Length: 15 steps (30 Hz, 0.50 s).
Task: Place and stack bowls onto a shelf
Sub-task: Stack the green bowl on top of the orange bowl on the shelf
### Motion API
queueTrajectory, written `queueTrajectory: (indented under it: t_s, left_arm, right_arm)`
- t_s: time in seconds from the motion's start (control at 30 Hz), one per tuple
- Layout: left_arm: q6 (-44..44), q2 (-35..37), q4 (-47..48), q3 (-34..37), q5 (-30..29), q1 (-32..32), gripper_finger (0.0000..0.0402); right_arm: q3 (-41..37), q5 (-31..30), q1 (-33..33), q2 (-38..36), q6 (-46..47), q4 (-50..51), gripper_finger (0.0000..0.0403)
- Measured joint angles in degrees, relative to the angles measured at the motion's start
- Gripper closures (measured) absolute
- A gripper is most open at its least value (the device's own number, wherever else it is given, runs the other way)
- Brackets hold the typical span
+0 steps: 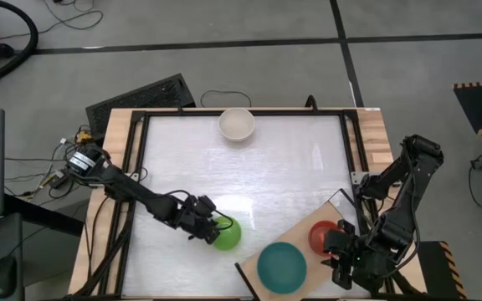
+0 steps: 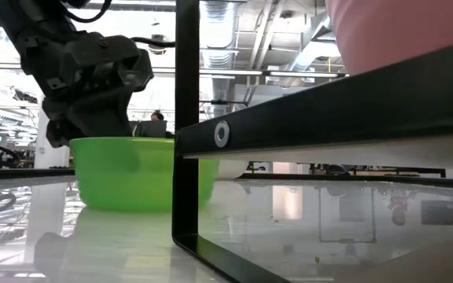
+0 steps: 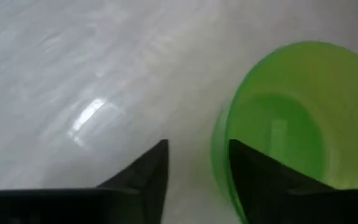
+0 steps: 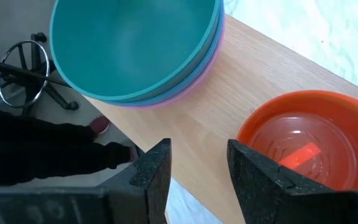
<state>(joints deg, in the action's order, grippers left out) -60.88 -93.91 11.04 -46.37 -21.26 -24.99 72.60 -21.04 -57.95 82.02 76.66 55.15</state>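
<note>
Left tool (image 3: pixel 197 180) | fingers straddle lime bowl (image 3: pixel 291 118) rim, not yet clamped

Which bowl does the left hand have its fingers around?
The lime green bowl: the left hand straddles its rim. The cream-white bowl sits alone; the red bowl rests on the shelf.

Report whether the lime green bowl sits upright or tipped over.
Upright. The lime green bowl rests base-down on the table, its open mouth up and empty, with the left tool straddling its rim.

Grey floor (image 1: pixel 249 21) crossed by dark tape lines (image 1: pixel 224 43) surrounds the worktop (image 1: pixel 124 125), with ceiling ducts (image 2: pixel 234 23) and lights overhead.
</note>
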Motion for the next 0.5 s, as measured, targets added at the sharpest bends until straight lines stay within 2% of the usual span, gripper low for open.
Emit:
queueTrajectory:
  t_s: [0.23, 0.5]
  left_arm:
    - [-0.02, 0.00, 0.25, 0.00, -0.22, 0.02, 0.0385]
    - [-1.10, 0.46, 0.85, -0.38, -0.22, 0.02, 0.0401]
  right_arm:
    - [0.00, -0.02, 0.53, 0.00, -0.28, 0.01, 0.0223]
    - [2.14, 0.01, 2.97, -1.41, -4.17, -0.12, 0.0223]
